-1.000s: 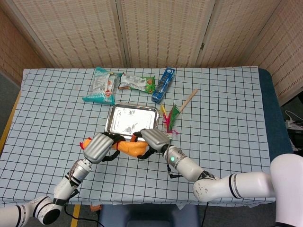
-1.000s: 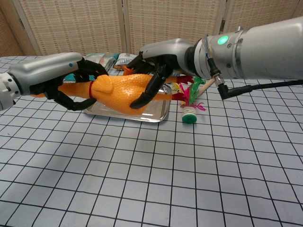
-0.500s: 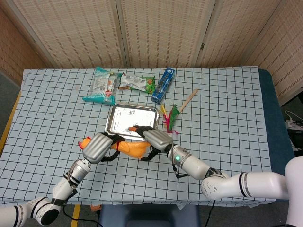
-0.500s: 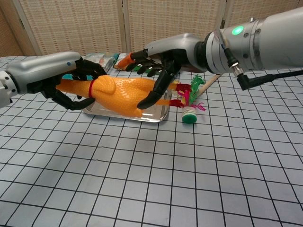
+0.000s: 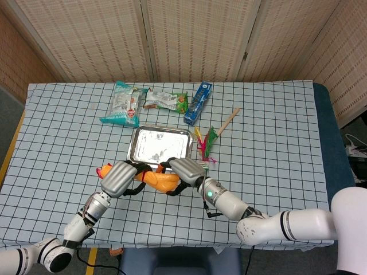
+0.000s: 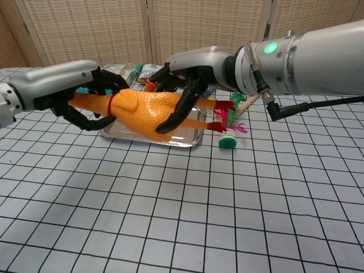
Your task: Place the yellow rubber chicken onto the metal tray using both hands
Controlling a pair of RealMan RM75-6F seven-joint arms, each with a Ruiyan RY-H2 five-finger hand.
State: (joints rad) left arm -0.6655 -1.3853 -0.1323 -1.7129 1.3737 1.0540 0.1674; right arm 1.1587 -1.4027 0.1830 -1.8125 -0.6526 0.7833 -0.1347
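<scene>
The yellow rubber chicken [image 6: 145, 111], a long squeaky toy with a red band at its neck and red feet, is off the table and held between both hands, hanging just at the near edge of the tray rather than lying on it. The left hand [image 6: 94, 96], grey-backed with black fingers, wraps around the neck and head end, while the right hand [image 6: 182, 85] curls over the plump body from above, its dark fingers [image 6: 173, 116] reaching down the side facing the chest camera. From overhead the left hand [image 5: 119, 177] and right hand [image 5: 184, 169] sit close together over the checked tablecloth [image 5: 275, 143], with the orange-yellow body [image 5: 159, 180] showing between them, just short of the tray. So the pick-up looks done and the carry seems mostly done; what is left, to my eye, is to bring the toy over the pan, lower it and let go with both hands. Just behind sits the shiny rectangular metal tray [image 5: 143, 137], bare inside. Beside its right edge lies a feathered shuttlecock with a green base [image 6: 227, 140] and a wooden stick [image 5: 228, 121]. Farther back are a teal snack bag [image 5: 121, 104], a green snack packet [image 5: 167, 101] and a blue box [image 5: 198, 103], all well clear of the tray.
</scene>
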